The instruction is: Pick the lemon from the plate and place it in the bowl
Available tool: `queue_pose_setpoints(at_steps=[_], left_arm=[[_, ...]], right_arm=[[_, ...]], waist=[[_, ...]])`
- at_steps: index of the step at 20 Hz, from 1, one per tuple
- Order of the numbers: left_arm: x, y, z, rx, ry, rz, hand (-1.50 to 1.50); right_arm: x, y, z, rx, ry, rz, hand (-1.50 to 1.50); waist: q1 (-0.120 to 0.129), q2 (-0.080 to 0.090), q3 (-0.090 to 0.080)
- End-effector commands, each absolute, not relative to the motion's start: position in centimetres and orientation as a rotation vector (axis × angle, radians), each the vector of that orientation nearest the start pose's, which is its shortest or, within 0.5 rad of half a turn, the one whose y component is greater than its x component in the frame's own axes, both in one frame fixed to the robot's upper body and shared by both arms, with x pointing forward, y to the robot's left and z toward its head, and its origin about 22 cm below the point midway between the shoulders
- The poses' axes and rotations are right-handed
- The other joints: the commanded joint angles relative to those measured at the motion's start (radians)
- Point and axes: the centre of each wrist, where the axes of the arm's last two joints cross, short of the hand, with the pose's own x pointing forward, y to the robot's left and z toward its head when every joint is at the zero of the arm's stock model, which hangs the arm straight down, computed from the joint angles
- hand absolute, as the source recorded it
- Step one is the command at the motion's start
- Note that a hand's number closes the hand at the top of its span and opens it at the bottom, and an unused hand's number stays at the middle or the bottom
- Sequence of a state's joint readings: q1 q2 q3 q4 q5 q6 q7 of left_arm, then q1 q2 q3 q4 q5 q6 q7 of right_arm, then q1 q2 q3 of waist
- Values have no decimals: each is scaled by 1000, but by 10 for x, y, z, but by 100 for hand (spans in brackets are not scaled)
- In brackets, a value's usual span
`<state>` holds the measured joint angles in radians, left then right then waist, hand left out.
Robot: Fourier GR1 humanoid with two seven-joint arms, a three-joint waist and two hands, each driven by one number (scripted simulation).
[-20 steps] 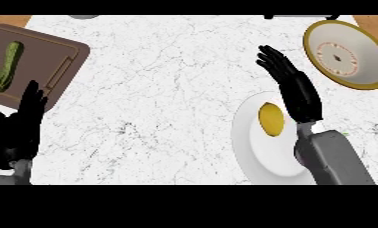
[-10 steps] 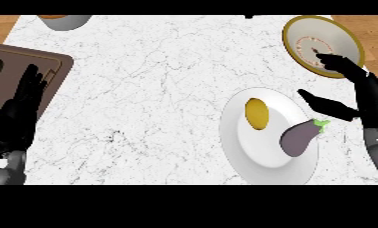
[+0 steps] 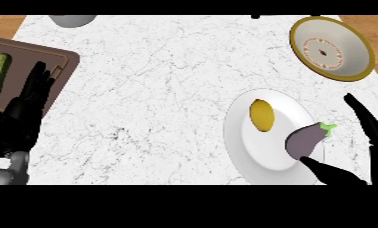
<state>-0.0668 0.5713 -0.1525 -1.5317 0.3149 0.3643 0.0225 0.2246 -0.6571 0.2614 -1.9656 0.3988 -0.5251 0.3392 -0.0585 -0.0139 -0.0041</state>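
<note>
We see the lemon (image 3: 262, 115), a smooth yellow oval, lying on the glossy white round plate (image 3: 255, 159), beside a matte purple eggplant (image 3: 304, 140) with a green cap. The bowl (image 3: 330, 47), cream with an ochre rim and a dotted ring inside, sits well apart near the counter's far right corner. Our right hand (image 3: 347, 174) is spread wide at the plate's right edge, thumb just beside the eggplant, holding nothing. Our left hand (image 3: 26, 112) rests open over a brown tray (image 3: 65, 67) on the white veined marble counter (image 3: 155, 92).
</note>
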Motion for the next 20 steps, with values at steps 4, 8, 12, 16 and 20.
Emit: queue_pose_setpoints(at_steps=[4, 8, 12, 16, 20], left_arm=[[249, 314, 46, 341, -1564, -63, 0], [281, 309, 60, 321, -1567, -64, 0], [274, 295, 55, 311, -1585, -92, 0], [275, 301, 56, 323, -1594, -108, 0], [280, 300, 57, 312, -1570, -98, 0]], right_arm=[[165, -277, 143, -1008, -1434, 427, -150], [187, -267, 186, -1004, -1412, 482, -150], [198, -254, 183, -957, -1204, 672, -150], [236, -275, 190, -879, -1075, 747, -150], [263, -257, 190, -800, -960, 833, -150]], waist=[[58, 12, 3], [61, 16, 3], [84, 19, 1], [85, 20, 3], [90, 20, 3]])
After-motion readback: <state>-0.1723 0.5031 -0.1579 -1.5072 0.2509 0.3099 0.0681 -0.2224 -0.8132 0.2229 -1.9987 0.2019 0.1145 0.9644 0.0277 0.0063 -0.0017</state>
